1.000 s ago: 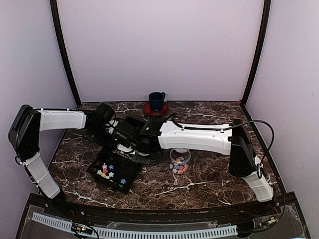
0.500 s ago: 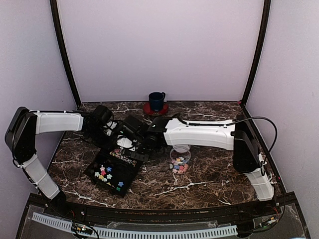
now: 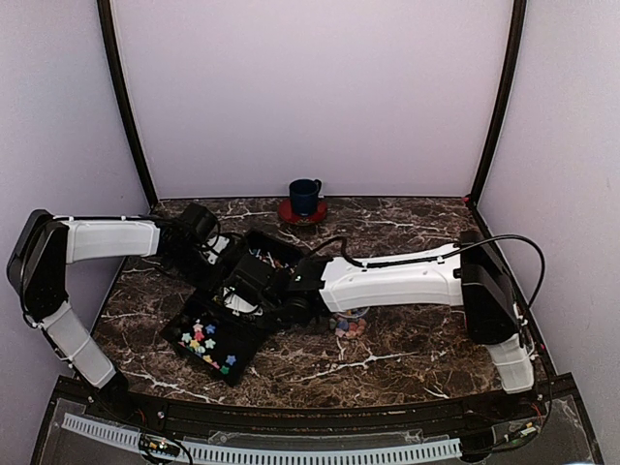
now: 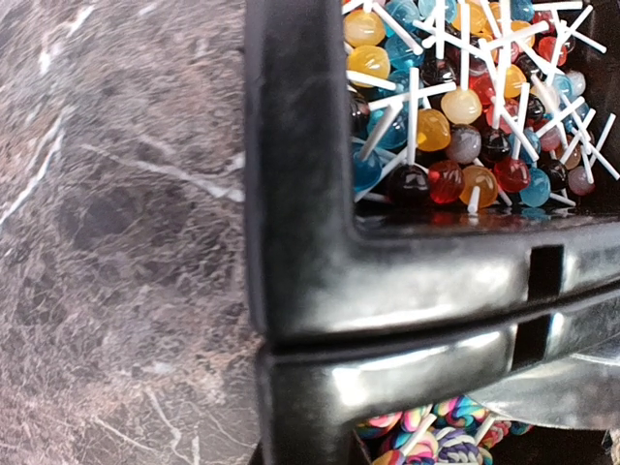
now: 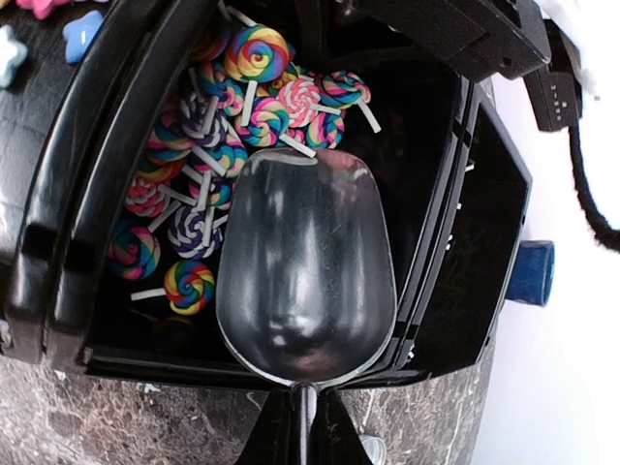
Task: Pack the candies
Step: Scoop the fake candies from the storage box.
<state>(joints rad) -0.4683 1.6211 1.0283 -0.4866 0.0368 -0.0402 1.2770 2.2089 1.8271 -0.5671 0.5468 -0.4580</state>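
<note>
Marble table (image 3: pixel 407 354) with black trays (image 3: pixel 244 336), mug (image 3: pixel 305 194)

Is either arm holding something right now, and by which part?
The right jaws clamp a metal scoop by its thin handle, the empty bowl over swirl lollipops. Whether the left jaws hold anything cannot be told.

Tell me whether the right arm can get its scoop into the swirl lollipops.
Probably yes. The scoop in the right claw hangs over the open tray, its lip right at the swirl lollipops, which lie uncovered. Nothing sits between them; only the tray's walls hem it in.
</note>
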